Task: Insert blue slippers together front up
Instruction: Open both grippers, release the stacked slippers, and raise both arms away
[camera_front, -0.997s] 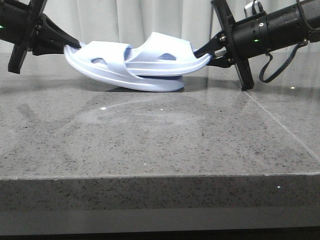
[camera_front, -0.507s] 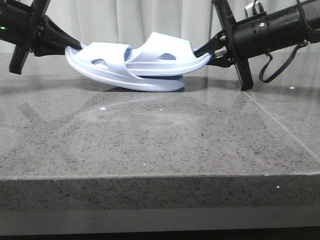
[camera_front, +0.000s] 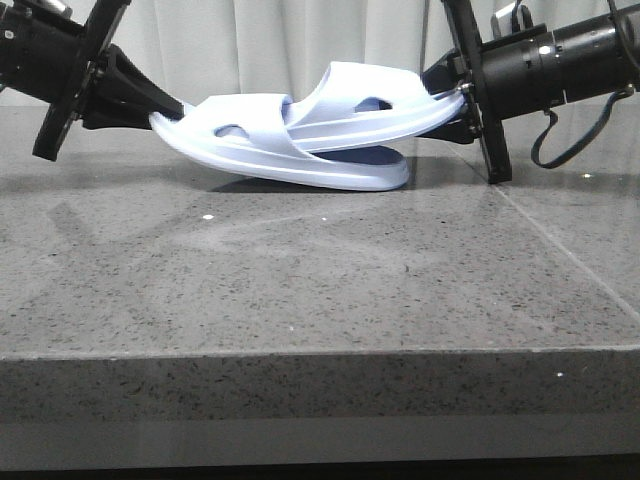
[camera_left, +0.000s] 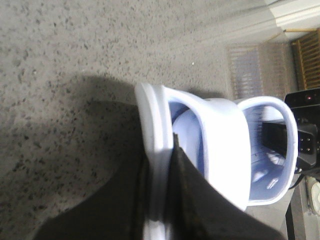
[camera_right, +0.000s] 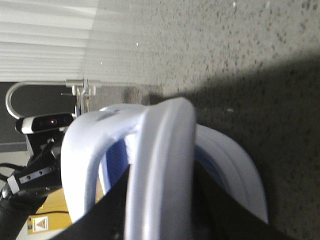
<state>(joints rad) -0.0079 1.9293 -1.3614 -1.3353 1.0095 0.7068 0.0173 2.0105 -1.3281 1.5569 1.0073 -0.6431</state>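
the 2 pale lavender-blue foam slippers are sitting interlocked above the speckled grey stone table, one threaded through the other's wide strap, the lower sole's heel end touching the tabletop just right of the middle while the rest is being held up. the left pincer is clamping the toe edge of the lower slipper; the right pincer is gripping the end of the upper slipper, its black fingers pressing either side of the thick sole.

judging from here, the main risk is the foam. it is soft and springy, so if either arm is pushing harder than the other, the pair could buckle upward or one sole could pop back out of the strap. a release on one side before the other could let the pair tip or twist. the thin edge grips could also slip.

for room, the slippers are lying toward the far side of the table, well apart from the near edge, with a wide bare stretch of stone in front. a pale curtain is hanging behind, and both arms are filling the space at either end.
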